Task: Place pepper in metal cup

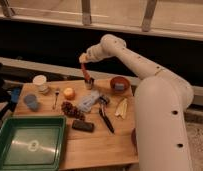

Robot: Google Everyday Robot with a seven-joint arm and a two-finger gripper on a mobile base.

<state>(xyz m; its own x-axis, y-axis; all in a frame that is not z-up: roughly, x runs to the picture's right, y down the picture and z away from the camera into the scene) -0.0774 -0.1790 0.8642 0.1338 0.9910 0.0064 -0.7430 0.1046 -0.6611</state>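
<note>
The pepper [86, 73] is a slim orange-red stick hanging almost upright from my gripper [84, 60], which is shut on its top end. Its lower tip sits at the mouth of the metal cup [89, 83], a small shiny cylinder at the back of the wooden table [105, 145]. I cannot tell whether the tip is inside the cup or just above the rim. My white arm reaches in from the right, above the table's back edge.
A white cup [40, 82], a blue-grey cup [31, 101], a fork [56, 97] and a round orange fruit [69, 93] lie left of the metal cup. A brown bowl [119, 84] is to its right. A plastic bottle [89, 101], a black knife [106, 120] and a green tray [30, 145] sit nearer.
</note>
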